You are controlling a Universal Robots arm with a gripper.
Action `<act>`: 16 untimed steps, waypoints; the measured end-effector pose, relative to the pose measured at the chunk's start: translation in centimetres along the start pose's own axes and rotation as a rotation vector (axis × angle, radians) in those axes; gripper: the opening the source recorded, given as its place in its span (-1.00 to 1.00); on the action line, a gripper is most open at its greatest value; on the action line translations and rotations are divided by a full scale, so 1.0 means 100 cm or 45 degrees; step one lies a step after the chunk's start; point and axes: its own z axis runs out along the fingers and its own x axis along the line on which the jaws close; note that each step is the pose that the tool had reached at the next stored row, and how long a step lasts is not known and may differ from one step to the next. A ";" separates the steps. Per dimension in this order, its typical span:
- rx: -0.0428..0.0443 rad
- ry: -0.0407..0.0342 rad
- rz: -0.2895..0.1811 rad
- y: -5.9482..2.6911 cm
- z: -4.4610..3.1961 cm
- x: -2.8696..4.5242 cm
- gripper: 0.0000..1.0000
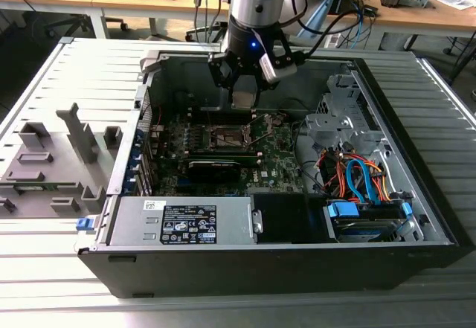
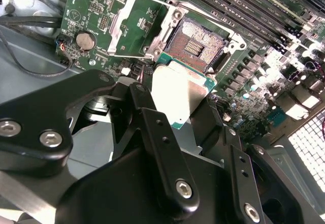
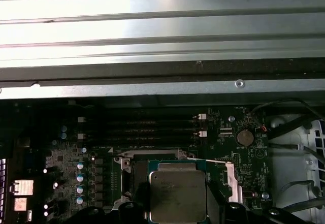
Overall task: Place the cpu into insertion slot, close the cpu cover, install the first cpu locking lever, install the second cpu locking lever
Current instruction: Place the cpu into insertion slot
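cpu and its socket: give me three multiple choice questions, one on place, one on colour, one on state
1. Where is the cpu? A in the gripper, off the insertion slot; B seated in it; C outside the case.
2. What colour is the circuit board? A red; B green; C blue.
3. How is the cpu cover? A shut over the slot; B swung open; C shut over the cpu.
Answers: 1 A, the gripper clamps it and the slot's contacts are bare. 2 B, green shows around the slot. 3 B, its frame lies beside the slot.
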 end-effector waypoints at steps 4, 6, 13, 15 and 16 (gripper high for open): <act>0.000 0.0000 0.000 -0.0004 0.0006 0.0000 0.08; 0.000 0.0000 0.000 -0.0006 0.0009 0.0000 0.08; 0.000 -0.0001 0.000 -0.0016 0.0025 -0.0001 0.08; 0.000 0.0000 0.000 -0.0018 0.0029 -0.0001 0.08; 0.000 0.0000 0.000 -0.0019 0.0030 -0.0001 0.08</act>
